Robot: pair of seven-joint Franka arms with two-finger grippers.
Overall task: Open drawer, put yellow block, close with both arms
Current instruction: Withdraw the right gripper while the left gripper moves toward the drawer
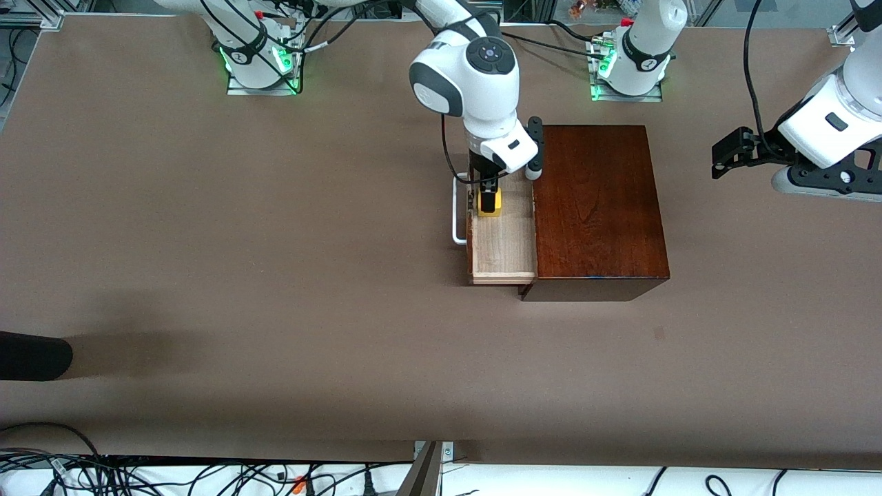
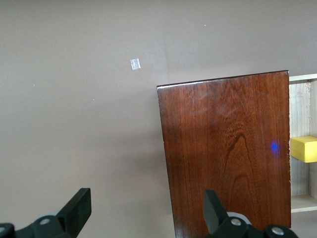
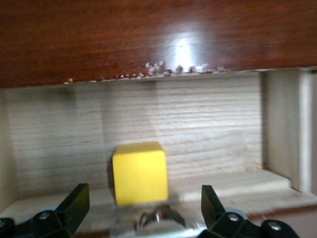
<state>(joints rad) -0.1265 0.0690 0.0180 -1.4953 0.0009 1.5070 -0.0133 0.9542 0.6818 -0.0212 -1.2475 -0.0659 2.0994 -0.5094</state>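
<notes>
High front overview, two close wrist views, all sharing drawer [image 1: 501,238].

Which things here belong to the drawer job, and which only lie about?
Job:
- drawer, pulled open
- yellow block, in the drawer
- right claw, open over the block
- left claw, open, waiting over the table's end

Lying about:
- dark object at the table edge

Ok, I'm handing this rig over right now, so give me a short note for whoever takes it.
Right gripper: open, above the open drawer and the yellow block, not clamped.
Left gripper: open, waiting in the air at the left arm's end of the table.
Block sits on the drawer floor, about midway along, by the handle side.
Done: drawer pulled out of the wooden box, block in.
Left: lift the right gripper clear, close the drawer with both arms.
</notes>
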